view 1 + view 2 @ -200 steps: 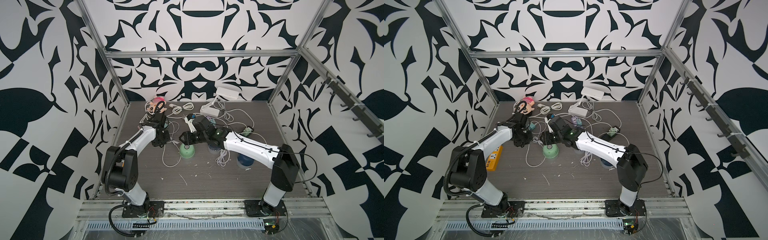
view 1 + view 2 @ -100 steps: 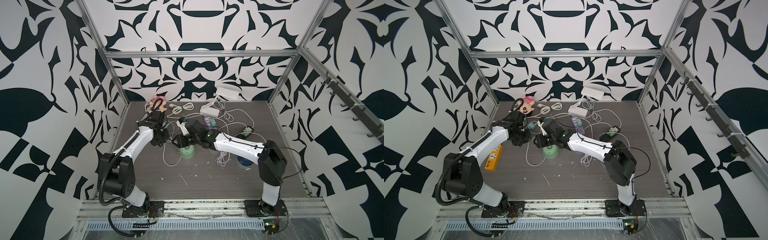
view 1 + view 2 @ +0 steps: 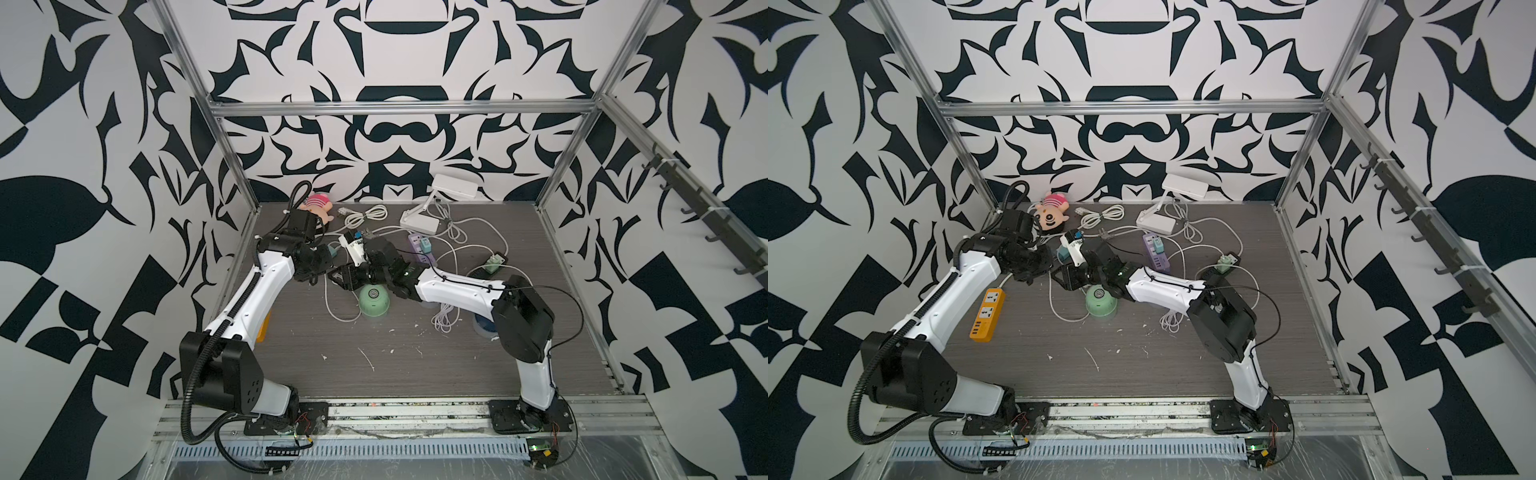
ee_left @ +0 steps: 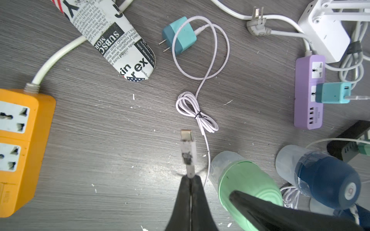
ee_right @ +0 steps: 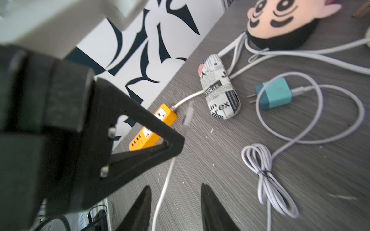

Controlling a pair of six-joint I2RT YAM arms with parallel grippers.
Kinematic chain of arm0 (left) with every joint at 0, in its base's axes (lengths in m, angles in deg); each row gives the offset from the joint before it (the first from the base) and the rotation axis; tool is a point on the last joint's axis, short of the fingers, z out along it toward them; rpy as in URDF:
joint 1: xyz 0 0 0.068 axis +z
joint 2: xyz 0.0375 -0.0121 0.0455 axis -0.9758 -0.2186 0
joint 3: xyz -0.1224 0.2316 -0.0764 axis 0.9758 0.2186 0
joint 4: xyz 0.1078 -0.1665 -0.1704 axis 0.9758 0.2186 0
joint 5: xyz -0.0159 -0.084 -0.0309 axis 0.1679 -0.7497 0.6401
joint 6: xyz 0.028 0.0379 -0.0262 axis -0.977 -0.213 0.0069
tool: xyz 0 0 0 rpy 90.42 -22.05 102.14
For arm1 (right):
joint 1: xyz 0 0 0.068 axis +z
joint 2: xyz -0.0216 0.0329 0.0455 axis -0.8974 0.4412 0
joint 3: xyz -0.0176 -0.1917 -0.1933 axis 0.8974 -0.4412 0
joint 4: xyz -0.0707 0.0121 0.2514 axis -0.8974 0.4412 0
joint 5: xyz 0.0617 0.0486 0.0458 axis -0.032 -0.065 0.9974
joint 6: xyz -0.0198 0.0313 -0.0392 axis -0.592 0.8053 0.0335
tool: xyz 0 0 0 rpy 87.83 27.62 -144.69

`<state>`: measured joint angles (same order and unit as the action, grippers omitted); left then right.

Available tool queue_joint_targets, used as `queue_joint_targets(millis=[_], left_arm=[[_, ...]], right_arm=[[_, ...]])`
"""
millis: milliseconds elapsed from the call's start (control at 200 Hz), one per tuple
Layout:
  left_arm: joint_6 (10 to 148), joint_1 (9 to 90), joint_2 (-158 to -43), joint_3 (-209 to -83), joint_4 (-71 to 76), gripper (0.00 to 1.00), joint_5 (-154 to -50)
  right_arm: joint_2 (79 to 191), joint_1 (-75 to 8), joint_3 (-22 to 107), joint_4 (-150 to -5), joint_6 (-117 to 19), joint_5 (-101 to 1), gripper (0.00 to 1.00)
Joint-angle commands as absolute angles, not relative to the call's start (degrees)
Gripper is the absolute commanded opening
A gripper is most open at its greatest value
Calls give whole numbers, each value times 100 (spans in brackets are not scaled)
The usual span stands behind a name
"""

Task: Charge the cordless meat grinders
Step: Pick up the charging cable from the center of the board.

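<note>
White cable plug [image 4: 187, 148] in the clenched left claw [image 4: 190, 178]; right claw [image 5: 175, 186], jaws apart, nearer than before.

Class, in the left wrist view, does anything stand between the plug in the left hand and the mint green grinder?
Nothing solid. The left hand pinches the plug right beside the mint green grinder; only the plug's own thin white cord runs through the gap. The right hand has a finger in front of the grinder's dome.
</note>
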<state>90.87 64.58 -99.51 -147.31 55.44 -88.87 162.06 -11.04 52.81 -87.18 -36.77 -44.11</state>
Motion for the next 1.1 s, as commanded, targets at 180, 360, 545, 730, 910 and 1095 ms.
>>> queue_joint_targets(millis=[180, 360, 545, 730, 910, 1095], left_arm=[[9165, 6472, -9734, -14890, 5916, 0, -8993], [9182, 6476, -9666, -14867, 5932, 0, -9011], [9182, 6472, -9637, -14811, 5954, 0, -9006], [9182, 6480, -9610, -14842, 5971, 0, -8950], [9013, 6837, -9435, -15119, 6098, 62, -9151], [9274, 7750, -9034, -14507, 4665, 62, -11624]], right_arm=[[16463, -1091, 5617, -9209, -3539, -4151, 42], [16647, -1086, 5779, -9263, -3370, -4003, 38], [16775, -1097, 5922, -9349, -3166, -3829, 30], [16794, -1132, 5957, -9391, -3020, -3634, 5], [16637, -1438, 5771, -9585, -2635, -3084, 0], [16488, -1876, 5685, -9759, -2047, -2093, 0]])
